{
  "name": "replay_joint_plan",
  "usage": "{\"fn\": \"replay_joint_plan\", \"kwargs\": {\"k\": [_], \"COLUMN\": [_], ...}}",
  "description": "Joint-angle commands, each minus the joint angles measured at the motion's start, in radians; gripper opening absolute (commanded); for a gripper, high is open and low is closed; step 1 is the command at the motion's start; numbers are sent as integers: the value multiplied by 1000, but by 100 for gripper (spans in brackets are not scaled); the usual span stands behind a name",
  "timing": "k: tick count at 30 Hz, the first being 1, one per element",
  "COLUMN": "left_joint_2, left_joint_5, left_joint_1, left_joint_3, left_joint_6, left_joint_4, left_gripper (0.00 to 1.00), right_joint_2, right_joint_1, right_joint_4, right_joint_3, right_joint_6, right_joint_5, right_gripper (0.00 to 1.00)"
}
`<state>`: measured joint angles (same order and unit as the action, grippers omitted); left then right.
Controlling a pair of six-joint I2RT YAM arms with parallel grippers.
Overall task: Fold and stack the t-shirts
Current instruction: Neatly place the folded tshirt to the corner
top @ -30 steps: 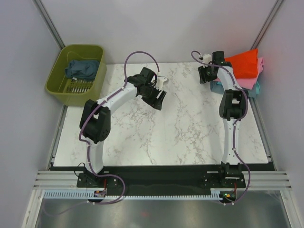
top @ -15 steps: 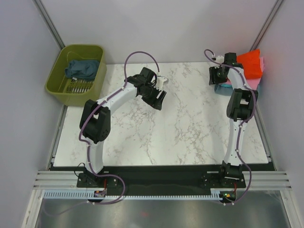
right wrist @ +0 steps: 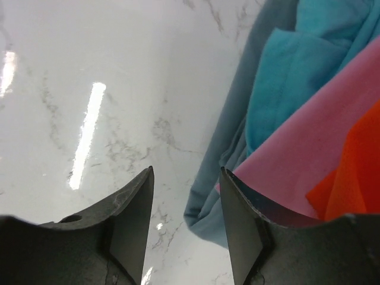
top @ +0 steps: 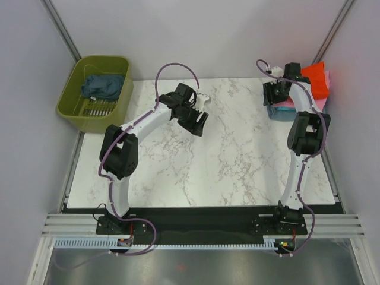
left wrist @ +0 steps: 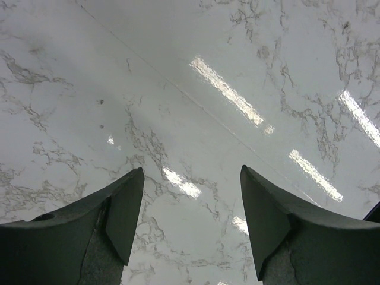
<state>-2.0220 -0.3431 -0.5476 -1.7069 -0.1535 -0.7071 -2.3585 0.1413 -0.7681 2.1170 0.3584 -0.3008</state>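
Note:
A stack of t-shirts lies at the table's back right corner: the orange-red shirt (top: 314, 80) on top, the pink shirt (top: 323, 100) under it, then the light teal shirt, and a grey-blue shirt at the bottom. My right gripper (top: 272, 100) is open and empty at the stack's left edge. In the right wrist view its jaws (right wrist: 185, 184) stand apart above the marble and the grey-blue shirt's (right wrist: 297, 59) edge, with the pink (right wrist: 309, 154) and orange-red (right wrist: 356, 172) shirts at right. The dark slate-blue shirt (top: 104, 86) lies in the basket. My left gripper (top: 198, 123) (left wrist: 191, 184) is open and empty over bare marble.
The olive-green basket (top: 71, 110) stands off the table's back left corner. The marble tabletop (top: 225, 160) ends at a black strip near the arm bases. Grey walls with metal posts close in the back and sides.
My right arm has swung right, toward the shirt stack. Less of the orange-red shirt shows, and it sits farther right. The left arm has not moved.

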Motion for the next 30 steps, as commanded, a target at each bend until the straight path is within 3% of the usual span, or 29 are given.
{"fn": "replay_joint_plan", "kwargs": {"k": [1, 6, 9, 12, 15, 16, 18, 22, 26, 30], "left_joint_2": [32, 114, 173, 221, 267, 288, 312, 376, 417, 445], "left_joint_5": [-8, 50, 119, 183, 248, 272, 331, 479, 650, 662], "left_joint_1": [-2, 52, 77, 81, 80, 81, 83, 81, 81, 87], "left_joint_3": [-45, -86, -140, -206, -275, -305, -327, -292, -203, -139], "left_joint_6": [22, 48, 35, -3, -11, -5, 15, 51, 20, 15], "left_joint_4": [14, 14, 20, 14, 9, 8, 9, 66, 118, 138], "left_gripper": [74, 75, 78, 79, 80, 89, 97, 98, 99, 99], "right_joint_2": [180, 320, 379, 424, 490, 520, 539, 574, 640, 691], "right_joint_1": [-69, -135, -195, -213, -255, -291, -330, -371, -388, -399], "right_joint_4": [-10, -5, 51, 116, 168, 176, 165, 96, 89, 90], "right_joint_3": [-3, -41, -38, -29, -57, -69, -86, -100, -205, -261], "right_joint_6": [106, 76, -36, -189, -231, -260, -298, -418, -437, -415], "right_joint_5": [-80, -124, -126, -103, 3, 61, 202, 388, 419, 405], "right_gripper": [57, 64, 76, 98, 98, 98, 98, 98, 98, 98]}}
